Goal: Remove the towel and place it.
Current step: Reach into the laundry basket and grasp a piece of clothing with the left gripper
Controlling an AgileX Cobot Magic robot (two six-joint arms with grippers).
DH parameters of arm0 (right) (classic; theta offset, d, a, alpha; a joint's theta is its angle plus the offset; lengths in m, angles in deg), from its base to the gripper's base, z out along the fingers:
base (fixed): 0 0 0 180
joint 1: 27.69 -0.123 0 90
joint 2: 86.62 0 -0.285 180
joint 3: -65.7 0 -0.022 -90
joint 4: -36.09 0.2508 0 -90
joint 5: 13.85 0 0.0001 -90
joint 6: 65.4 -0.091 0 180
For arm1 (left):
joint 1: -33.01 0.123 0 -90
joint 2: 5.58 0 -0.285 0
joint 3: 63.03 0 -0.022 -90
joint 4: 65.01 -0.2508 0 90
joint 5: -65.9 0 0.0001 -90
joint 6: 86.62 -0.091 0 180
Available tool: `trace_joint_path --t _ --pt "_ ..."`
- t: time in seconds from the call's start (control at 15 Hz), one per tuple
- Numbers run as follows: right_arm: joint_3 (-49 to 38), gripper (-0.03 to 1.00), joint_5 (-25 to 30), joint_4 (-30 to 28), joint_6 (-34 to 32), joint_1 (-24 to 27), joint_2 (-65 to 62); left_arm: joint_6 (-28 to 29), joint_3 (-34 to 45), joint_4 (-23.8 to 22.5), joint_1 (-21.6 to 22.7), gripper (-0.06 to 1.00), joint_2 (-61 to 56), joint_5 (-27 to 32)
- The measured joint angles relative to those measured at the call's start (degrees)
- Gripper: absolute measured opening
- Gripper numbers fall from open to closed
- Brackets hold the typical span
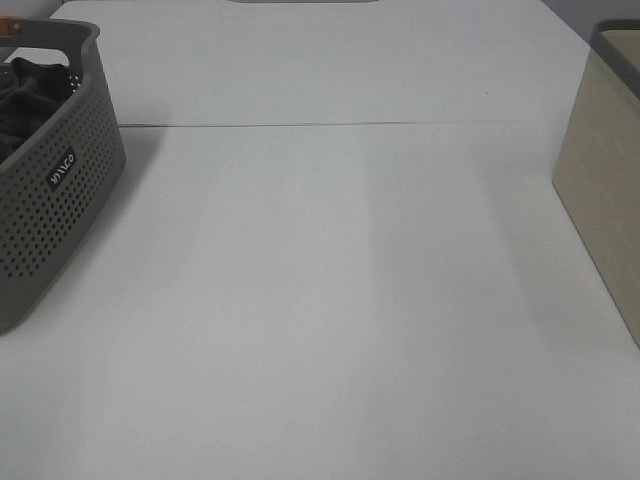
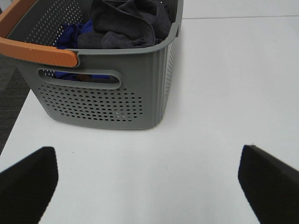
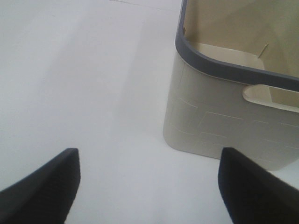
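Note:
The dark charcoal-grey towel lies bunched inside the grey perforated basket, on top of a blue cloth. In the exterior high view the basket stands at the table's left edge with the towel showing over its rim. My left gripper is open and empty above the white table, a short way in front of the basket's near end. My right gripper is open and empty above the table beside the beige bin. Neither arm shows in the exterior high view.
The basket has an orange handle folded along its rim. The beige bin with a dark grey rim stands at the table's right edge; its inside looks empty. A seam crosses the white table at the back.

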Motion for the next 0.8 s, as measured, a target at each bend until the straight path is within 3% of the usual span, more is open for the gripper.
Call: trace_joint_path --t 0.8 --pt "0.0 0.79 0.0 0.0 0.0 0.0 0.0 -1.2 0.0 1.78 -0.29 0.99 0.0 0.0"
